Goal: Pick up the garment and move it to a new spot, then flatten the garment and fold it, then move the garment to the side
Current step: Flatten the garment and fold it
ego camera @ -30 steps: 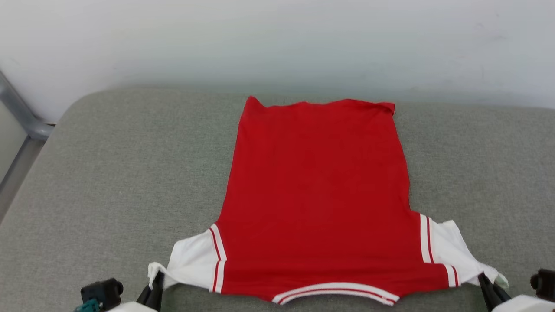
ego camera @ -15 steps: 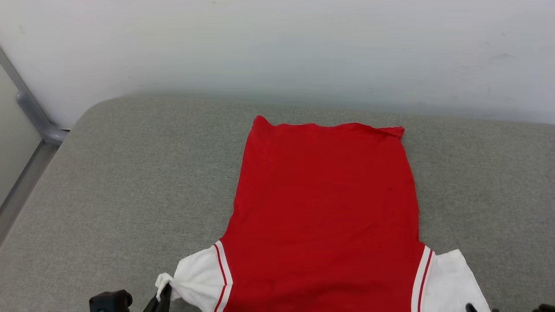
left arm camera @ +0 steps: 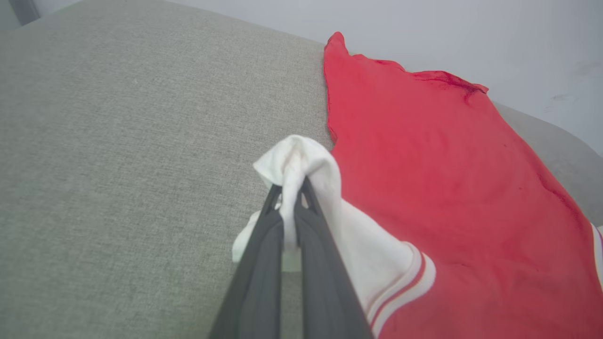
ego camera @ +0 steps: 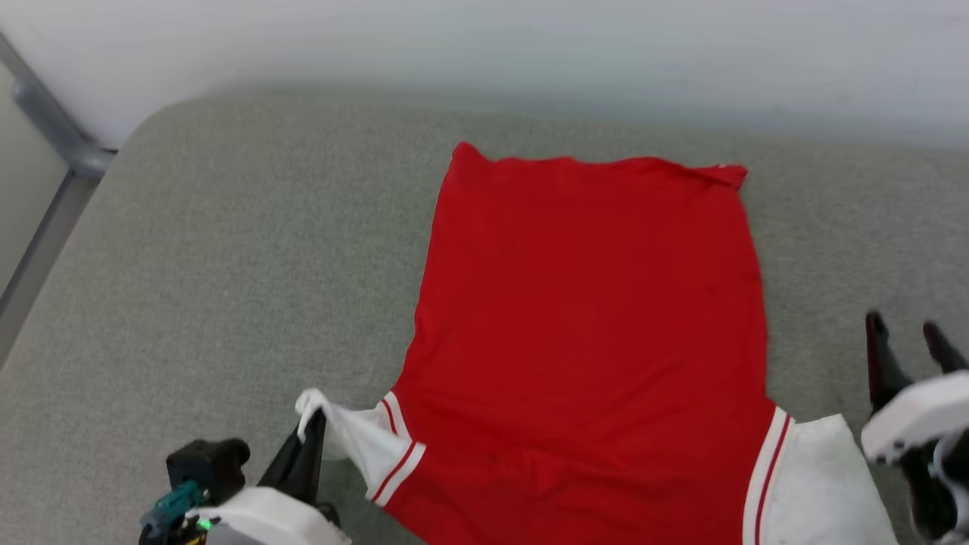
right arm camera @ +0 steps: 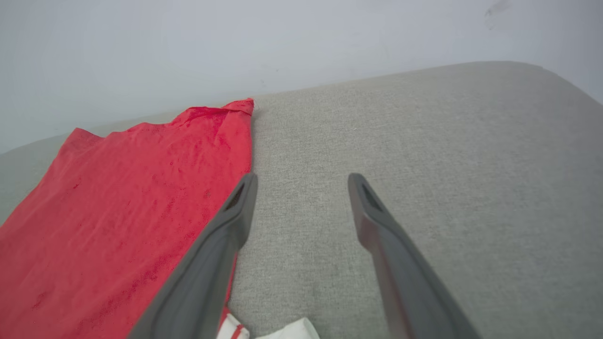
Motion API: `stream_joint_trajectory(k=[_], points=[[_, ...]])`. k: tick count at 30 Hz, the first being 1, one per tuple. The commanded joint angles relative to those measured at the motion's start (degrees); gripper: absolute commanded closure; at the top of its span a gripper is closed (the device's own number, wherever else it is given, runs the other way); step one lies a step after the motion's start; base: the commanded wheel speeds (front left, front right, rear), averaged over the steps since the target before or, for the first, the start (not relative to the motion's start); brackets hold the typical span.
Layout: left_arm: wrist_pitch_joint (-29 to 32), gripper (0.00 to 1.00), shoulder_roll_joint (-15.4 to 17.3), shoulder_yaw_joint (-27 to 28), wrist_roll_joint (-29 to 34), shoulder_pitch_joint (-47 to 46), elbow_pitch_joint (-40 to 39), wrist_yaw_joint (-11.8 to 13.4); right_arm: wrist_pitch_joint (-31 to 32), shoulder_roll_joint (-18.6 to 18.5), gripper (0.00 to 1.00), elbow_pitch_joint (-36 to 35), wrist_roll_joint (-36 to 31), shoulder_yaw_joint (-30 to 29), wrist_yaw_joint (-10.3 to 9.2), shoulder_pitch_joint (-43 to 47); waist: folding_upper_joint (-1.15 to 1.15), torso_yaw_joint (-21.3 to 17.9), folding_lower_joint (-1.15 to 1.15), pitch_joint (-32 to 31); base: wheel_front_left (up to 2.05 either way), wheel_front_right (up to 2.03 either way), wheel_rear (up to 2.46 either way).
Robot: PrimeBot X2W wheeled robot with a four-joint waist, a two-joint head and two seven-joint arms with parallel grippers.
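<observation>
My left claw (left arm camera: 289, 190) is clamped shut on the bunched cuff of the shirt's (ego camera: 590, 303) left sleeve (ego camera: 363, 443). It holds that white cuff up off the cushion (ego camera: 227, 265), and a fold of cloth pokes out above my fingertips. The sleeve is drawn out sideways from the shirt's red body to my grip.

The shirt lies flat on the cushion, plain red side up, with its hem towards the wall (ego camera: 484, 45). The hem corner on the right is turned over a little. The right sleeve (ego camera: 821, 484) lies flat on the cushion with nothing gripping it.

My right claw (right arm camera: 302, 178) is just right of the shirt, over bare cushion. Its fingers are spread wide and hold nothing. The tips do not touch the cushion.

The shirt's collar end runs off the bottom of the head view. The outer edge of the right sleeve is just left of my right wrist.
</observation>
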Motion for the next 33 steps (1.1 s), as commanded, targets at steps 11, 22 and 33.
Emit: stream_joint_trajectory(k=[11,22,33], points=[[-2.3,1.00,-2.1,-1.8,1.7,-8.1,-4.0,-2.5,17.0,-8.8,0.00,18.1,-3.3,0.0,-0.02,-28.2,0.00,7.1,-0.01,13.0,0.00,0.00,0.00],[-5.3,1.00,-4.9,-3.2,2.3,-12.8,-4.3,-5.2,31.6,-12.4,0.00,27.9,-10.2,1.9,-0.02,-47.7,0.00,12.5,-0.01,20.0,0.00,0.00,0.00],[-7.4,1.00,-7.5,-2.5,2.0,-14.9,-1.1,-7.7,45.0,-10.1,1.00,38.8,-17.5,-2.1,-0.04,-46.5,0.00,14.1,-0.01,22.9,0.00,0.00,0.00]])
